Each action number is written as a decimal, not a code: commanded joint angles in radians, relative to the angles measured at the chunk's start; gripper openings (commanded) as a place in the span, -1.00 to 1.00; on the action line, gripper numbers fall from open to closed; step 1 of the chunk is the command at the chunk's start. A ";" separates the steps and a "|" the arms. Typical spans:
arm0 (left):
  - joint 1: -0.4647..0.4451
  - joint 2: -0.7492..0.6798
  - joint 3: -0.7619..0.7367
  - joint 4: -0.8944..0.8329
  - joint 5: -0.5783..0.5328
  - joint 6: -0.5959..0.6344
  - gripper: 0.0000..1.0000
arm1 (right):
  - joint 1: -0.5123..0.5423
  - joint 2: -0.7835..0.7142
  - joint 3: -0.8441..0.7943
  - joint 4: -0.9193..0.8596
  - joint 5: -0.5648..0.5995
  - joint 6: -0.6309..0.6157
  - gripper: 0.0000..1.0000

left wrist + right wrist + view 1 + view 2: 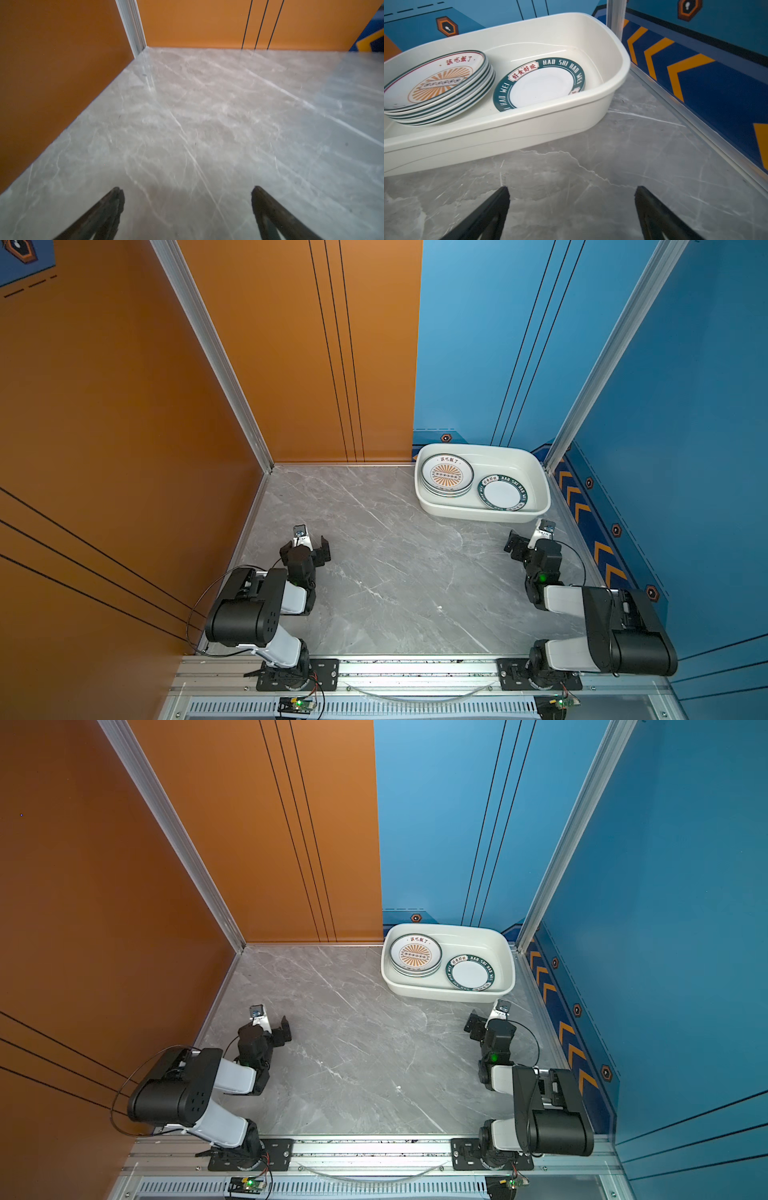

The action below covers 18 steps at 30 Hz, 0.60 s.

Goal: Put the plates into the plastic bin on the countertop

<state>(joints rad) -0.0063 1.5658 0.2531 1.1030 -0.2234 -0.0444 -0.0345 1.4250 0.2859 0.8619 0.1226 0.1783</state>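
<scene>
**Plates in the bin, both grippers spread over bare marble**

The plastic bin [529,128] has a near wall that cuts off the closest edge of the green-rimmed plate [539,83] in the right wrist view. Whether more plates lie under that plate cannot be told. Beside it inside the bin, the stack of sunburst plates [436,83] shows several rims, but its lowest layers merge and the picture's edge clips it. In a top view, one finger of the right gripper [572,190] is hidden behind its wrist camera mount. The left wrist view is soft and takes in mostly the countertop [207,124] and the orange wall [52,83].

The bin sits on the countertop with its back against the blue wall [685,448] and one end close to the aluminium post [615,18]. Only a narrow strip of marble is left at that end. In front of the bin and off its other end, the slab is open.

The right gripper hovers just in front of the bin's near wall, near the post-side corner. Its jaws are spread wide and hold nothing, and the green-rimmed plate is the closer of the two piles. The left gripper [187,190] is well apart from the bin, off its far end and further forward, with its jaws likewise wide and empty.
</scene>
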 commanded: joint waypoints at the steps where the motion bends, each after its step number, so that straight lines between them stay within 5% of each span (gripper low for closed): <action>1: 0.009 -0.011 0.047 -0.044 0.084 0.008 0.96 | 0.041 0.089 0.036 0.091 0.071 -0.068 0.92; 4: 0.009 -0.011 0.046 -0.045 0.078 0.003 0.96 | 0.072 0.092 0.094 -0.018 0.107 -0.096 1.00; 18: -0.031 -0.005 0.123 -0.175 0.019 0.038 0.96 | 0.076 0.103 0.086 0.017 0.110 -0.102 1.00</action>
<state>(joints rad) -0.0341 1.5635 0.3599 0.9600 -0.1902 -0.0246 0.0387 1.5311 0.3565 0.8906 0.2115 0.0994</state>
